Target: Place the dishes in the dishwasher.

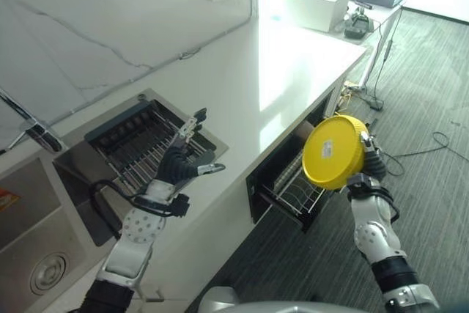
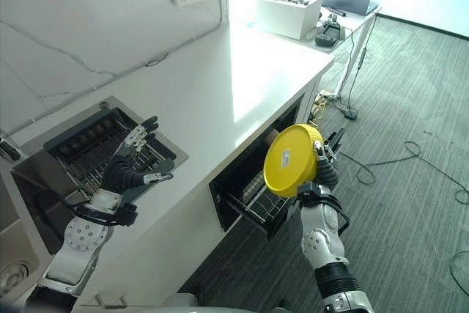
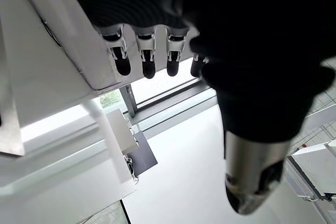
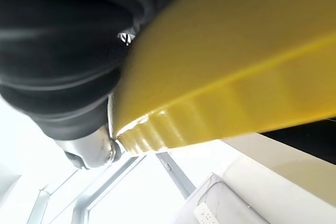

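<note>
Beside the open rack [image 1: 293, 194] | right hand [image 1: 368, 160] pinches yellow plate [image 1: 333, 152] on edge, just above rack | left hand [image 1: 183, 163] spread, farther off.

Your two arms are raised, the left hand free and the right hand gripping.

Your silver-grey left arm reaches up and forward, its left hand [image 1: 178, 165] with fingers straight and spread, thumb out sideways. Your right arm stands nearly upright, its right hand [image 1: 368, 165] clamped on a round yellow plastic dish [image 1: 333, 152], held on edge.
</note>
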Robot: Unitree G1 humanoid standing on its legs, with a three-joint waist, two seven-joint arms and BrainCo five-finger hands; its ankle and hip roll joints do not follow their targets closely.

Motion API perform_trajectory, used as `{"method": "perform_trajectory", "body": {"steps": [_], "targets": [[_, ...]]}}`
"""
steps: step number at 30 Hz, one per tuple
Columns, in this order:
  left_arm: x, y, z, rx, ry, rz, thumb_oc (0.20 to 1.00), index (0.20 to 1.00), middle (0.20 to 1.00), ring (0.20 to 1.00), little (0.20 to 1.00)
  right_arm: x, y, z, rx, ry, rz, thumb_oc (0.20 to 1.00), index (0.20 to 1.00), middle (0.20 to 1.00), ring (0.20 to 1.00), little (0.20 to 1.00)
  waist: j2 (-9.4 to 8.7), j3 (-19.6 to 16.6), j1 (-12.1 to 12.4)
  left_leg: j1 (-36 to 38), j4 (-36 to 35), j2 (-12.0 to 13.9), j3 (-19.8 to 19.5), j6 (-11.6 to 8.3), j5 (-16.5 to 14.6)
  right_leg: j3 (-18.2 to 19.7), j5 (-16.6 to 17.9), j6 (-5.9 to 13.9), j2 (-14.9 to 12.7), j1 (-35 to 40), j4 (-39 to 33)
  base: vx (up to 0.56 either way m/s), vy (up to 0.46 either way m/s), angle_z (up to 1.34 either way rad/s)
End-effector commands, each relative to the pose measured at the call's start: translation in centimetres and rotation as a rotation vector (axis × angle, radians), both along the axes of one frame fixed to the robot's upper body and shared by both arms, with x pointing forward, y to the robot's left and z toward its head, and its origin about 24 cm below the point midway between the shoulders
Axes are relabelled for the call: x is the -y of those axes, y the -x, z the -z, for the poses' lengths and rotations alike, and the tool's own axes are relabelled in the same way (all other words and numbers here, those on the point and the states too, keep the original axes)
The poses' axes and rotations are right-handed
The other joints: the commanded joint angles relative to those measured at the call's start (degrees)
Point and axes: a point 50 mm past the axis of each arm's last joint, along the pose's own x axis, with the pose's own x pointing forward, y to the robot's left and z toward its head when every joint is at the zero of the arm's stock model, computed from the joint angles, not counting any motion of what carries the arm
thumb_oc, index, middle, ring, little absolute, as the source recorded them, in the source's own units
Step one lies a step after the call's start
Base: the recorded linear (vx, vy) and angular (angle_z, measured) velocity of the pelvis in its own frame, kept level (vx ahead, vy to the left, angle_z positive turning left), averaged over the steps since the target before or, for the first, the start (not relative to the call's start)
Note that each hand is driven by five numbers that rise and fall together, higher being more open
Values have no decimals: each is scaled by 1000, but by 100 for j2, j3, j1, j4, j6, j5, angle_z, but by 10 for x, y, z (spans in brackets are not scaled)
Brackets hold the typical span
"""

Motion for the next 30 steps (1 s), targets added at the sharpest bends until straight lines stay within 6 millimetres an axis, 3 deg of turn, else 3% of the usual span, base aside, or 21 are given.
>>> {"method": "perform_trajectory", "body": {"steps": [1,8,17,30], "targets": [[9,-5,-22,124,-39,68,1000,1000,1000,1000,1000,6,-21,-68,294,14,22,200,200,200,200,200,-31,18,125,-483,870,-73,-570,166,-489,50,-471,252,-561,-267,845,-18,-37,0],[18,-13,-31,170,-16,61,1000,1000,1000,1000,1000,10,-35,-90,324,62,9,200,200,200,200,200,155,297,-6,-860,897,-78,-614,98,-326,75,-486,186,-561,-623,980,-106,37,3],[31,-30,-61,336,31,46,1000,1000,1000,1000,1000,11,-66,-153,432,149,-19,200,200,200,200,200,431,1042,-167,-1684,992,-247,-510,129,-149,281,-442,141,-695,-1689,1372,-275,66,-8],[39,-35,-74,398,50,47,1000,1000,1000,1000,1000,11,-85,-160,385,288,-33,200,200,200,200,200,602,1285,-133,-2086,1107,-320,-425,179,-73,368,-453,125,-799,-2340,1777,-60,25,0]]}}
